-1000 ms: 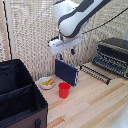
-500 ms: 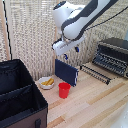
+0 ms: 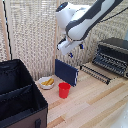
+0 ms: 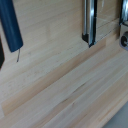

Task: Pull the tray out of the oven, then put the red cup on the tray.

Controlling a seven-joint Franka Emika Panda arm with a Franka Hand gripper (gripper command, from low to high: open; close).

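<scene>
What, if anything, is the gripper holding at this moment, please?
Nothing: the gripper hangs in the air, well above the red cup on the table.

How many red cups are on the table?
1. The red cup stands on the wooden table, in front of the blue panel, beside the white bowl. Others could be hidden.

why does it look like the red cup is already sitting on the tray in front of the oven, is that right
Not quite. In the exterior view the red cup stands on the bare wooden table, beside the blue panel. What lies in front of the oven is its open glass door, not the tray, with nothing on it.
</scene>
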